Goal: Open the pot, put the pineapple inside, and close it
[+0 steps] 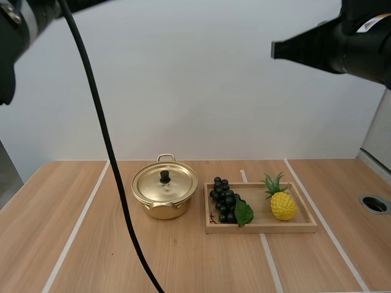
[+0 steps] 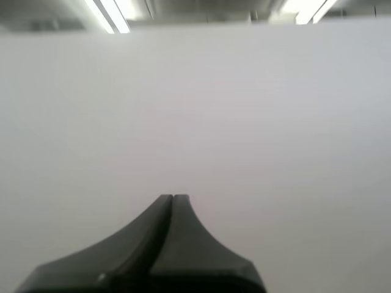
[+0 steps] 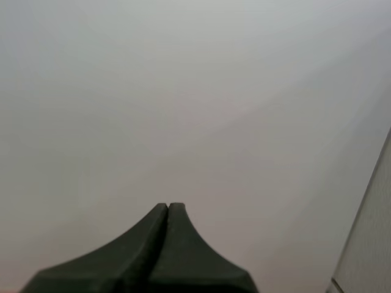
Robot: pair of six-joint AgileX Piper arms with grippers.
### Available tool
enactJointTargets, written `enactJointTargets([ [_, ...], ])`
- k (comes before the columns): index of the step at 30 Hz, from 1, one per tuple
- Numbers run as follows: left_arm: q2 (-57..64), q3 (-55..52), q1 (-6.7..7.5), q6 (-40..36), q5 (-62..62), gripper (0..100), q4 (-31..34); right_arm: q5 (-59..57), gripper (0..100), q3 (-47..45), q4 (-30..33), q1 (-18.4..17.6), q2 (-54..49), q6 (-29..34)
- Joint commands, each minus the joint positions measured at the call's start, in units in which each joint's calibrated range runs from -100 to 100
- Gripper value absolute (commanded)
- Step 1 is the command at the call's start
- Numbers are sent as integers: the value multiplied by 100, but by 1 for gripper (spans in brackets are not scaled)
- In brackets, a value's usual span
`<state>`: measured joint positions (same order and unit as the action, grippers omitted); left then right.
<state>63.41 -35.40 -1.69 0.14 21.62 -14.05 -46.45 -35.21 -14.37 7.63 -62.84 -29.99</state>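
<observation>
High view is showing a likely light, slick lid, knob inviting pinching; left gripper and right gripper clenching nothing.

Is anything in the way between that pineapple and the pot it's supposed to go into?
Yes. The lid sits on the pot, closing it. The grapes lie in the tray between the pineapple and the pot.
</observation>
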Motion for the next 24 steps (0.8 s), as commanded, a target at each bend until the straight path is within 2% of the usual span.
enactJointTargets([
  [1,-252,21,-33,298,1537,0,13,-694,0,67,423,22,118,-16],
  [7,-1021,21,-33,977,3658,0,-156,-1690,0,40,700,22,453,429],
  [12,-1786,21,-33,1437,4687,0,-206,-2061,0,-50,1108,22,898,529],
  [16,-2349,21,-33,1532,4946,0,-206,-2086,0,-60,1562,22,1229,529],
  [24,-3175,21,-33,1728,5003,0,-206,-1761,0,-60,1597,22,1611,540],
])
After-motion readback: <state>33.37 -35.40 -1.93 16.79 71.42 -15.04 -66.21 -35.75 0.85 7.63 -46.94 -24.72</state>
